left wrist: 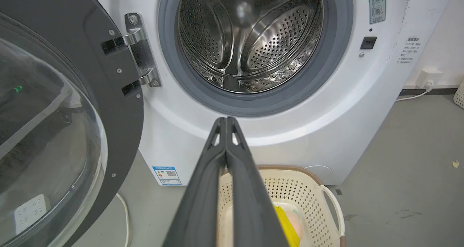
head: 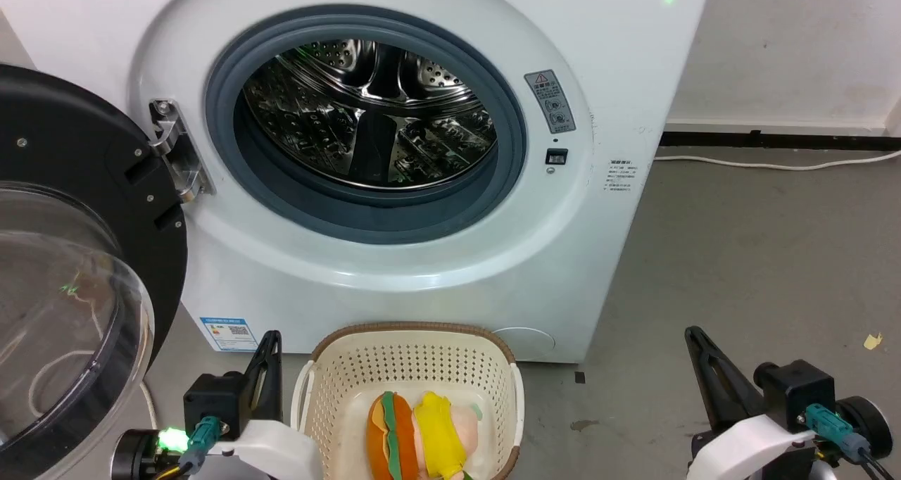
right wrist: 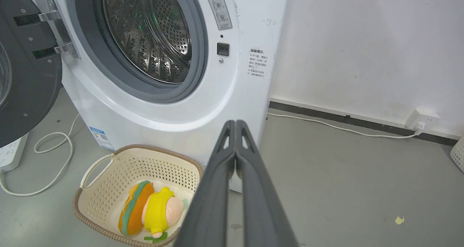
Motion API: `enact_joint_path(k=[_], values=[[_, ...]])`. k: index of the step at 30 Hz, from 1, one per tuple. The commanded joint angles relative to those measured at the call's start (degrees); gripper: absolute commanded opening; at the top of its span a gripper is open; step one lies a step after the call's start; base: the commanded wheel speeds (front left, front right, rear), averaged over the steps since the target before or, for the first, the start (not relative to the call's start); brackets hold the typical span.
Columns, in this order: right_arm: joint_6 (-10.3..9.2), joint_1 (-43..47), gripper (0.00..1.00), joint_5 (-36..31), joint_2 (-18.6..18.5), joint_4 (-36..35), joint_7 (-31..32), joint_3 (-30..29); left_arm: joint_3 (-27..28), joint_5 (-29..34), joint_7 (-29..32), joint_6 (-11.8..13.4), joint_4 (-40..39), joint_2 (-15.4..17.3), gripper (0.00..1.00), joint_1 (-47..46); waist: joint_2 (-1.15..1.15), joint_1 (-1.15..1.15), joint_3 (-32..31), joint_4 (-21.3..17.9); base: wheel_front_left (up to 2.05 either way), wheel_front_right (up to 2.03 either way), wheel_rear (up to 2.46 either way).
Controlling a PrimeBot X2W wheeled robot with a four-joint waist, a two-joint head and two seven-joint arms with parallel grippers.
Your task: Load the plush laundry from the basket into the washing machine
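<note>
Lying on the bottom of the basket (head: 422, 357), the plush laundry (head: 417, 434) sits clear of both grippers. Its orange bun part with the green stripe is on the robot's left. The yellow and pale-pink part is pressed against the bun on the right.

The basket stands on the grey floor (head: 739, 255) directly in front of the washing machine (head: 563, 269), close to the lower front panel. Whether the brown rim touches the panel cannot be determined.

The washing machine door (head: 77, 276) is swung fully open to the robot's left on its metal hinge (head: 176, 149). The opening exposes the grey rubber ring (head: 380, 219) and the perforated steel drum (head: 373, 114) behind it.

The left gripper (head: 273, 338) is positioned just beside the basket's left handle, low, with its fingers pointing toward the machine. In the left wrist view both dark fingers lie pressed together along their length and hold nothing.

The right gripper (head: 693, 333) is positioned well apart from the basket on the right, above bare floor. In the right wrist view its fingers are likewise closed against each other, with nothing between them.

A white cable (head: 774, 163) runs along the floor at the foot of the wall (head: 795, 43). A small yellow scrap (head: 873, 340) lies on the floor to the far right.
</note>
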Motion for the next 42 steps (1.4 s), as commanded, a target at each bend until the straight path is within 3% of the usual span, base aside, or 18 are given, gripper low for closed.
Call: enact_joint_path(k=[1,2,3,22,42], values=[[0.03,-0.72,0.00,-0.42,-0.06,-0.18,0.08,-0.01,0.16,0.15,0.02,-0.25,-0.21,0.15,0.00,-0.87,0.00,0.00,0.00,0.00,0.00,0.00,0.00],[0.03,-0.72,0.00,-0.42,-0.06,-0.18,0.08,-0.01,0.16,0.15,0.02,-0.25,-0.21,0.15,0.00,-0.87,0.00,0.00,0.00,0.00,0.00,0.00,0.00],[0.00,0.02,1.00,0.07,0.00,0.02,-0.03,-0.01,-0.04,-0.02,-0.03,0.06,0.02,-0.01,1.00,0.04,0.00,0.00,0.00,0.00,0.00,0.00,0.00],[0.00,-0.07,1.00,1.46,-0.01,-0.39,-1.95,-1.30,-1.52,-0.73,-1.95,-0.31,1.20,0.00,1.00,-0.28,0.00,0.00,1.78,-0.41,0.00,0.00,0.00],[0.01,-2.62,1.00,3.32,-0.02,-2.05,-4.33,-1.33,-3.84,-1.40,-3.57,-1.58,12.54,0.33,1.00,-7.84,0.00,0.00,10.47,-3.40,0.00,0.00,0.00]])
